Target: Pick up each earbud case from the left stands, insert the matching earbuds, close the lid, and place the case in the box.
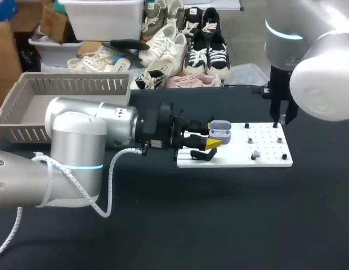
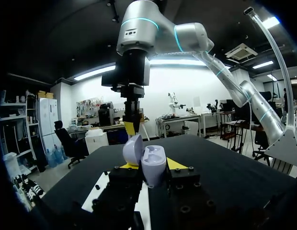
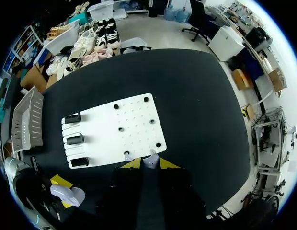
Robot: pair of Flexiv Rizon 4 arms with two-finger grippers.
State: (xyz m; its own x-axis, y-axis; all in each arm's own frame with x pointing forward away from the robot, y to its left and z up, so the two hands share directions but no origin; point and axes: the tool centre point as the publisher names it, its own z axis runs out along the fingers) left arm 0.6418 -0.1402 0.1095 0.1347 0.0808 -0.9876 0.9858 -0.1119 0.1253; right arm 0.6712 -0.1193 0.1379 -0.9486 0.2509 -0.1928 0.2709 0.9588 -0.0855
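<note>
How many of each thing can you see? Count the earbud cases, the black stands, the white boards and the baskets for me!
earbud case: 1
black stands: 3
white board: 1
grey basket: 1
Total: 6

Smooth, faintly glossy plastic for the earbud case [image 2: 148, 163]; matt white plastic for the board [image 1: 267, 161]; matt black cloth over the table [image 1: 219, 225]; grey plastic for the basket [image 1: 79, 84].
</note>
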